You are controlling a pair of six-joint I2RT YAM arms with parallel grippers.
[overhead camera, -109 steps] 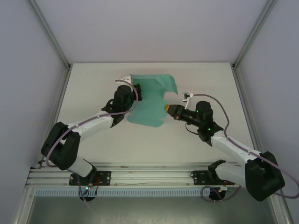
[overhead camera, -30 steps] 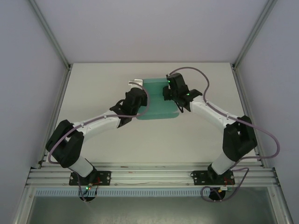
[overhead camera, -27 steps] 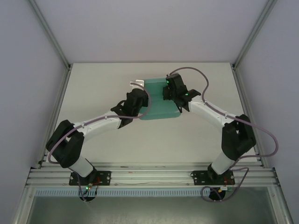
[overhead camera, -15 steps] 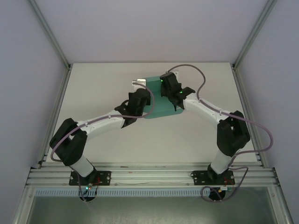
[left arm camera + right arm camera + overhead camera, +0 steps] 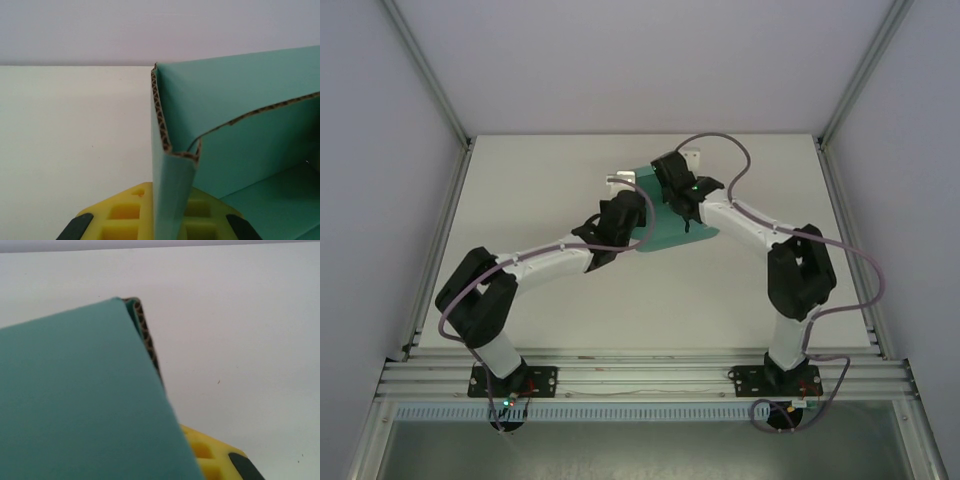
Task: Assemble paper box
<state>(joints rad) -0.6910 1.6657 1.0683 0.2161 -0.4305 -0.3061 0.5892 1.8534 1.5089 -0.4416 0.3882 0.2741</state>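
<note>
The teal-green paper box (image 5: 670, 232) is held between my two grippers at the middle back of the table, partly folded, with most of it under the arms. My left gripper (image 5: 636, 214) grips it from the left. In the left wrist view a doubled wall of the box (image 5: 240, 100), its corrugated edge showing, stands between the yellow fingers (image 5: 120, 215) of that gripper (image 5: 170, 220), which is shut on it. My right gripper (image 5: 670, 200) reaches in from the right and above. In the right wrist view a teal panel (image 5: 75, 400) covers that gripper (image 5: 175, 465), and one yellow finger (image 5: 210, 460) lies against it.
The white table (image 5: 520, 200) has bare surface to the left, right and front of the box. Grey walls and aluminium posts (image 5: 430, 80) close in the back and sides. The mounting rail (image 5: 640, 375) runs along the near edge.
The right arm has swung from the right over to the box and its jaws have closed on it. The flat open sheet is now folded smaller and has shifted and turned between both grippers.
</note>
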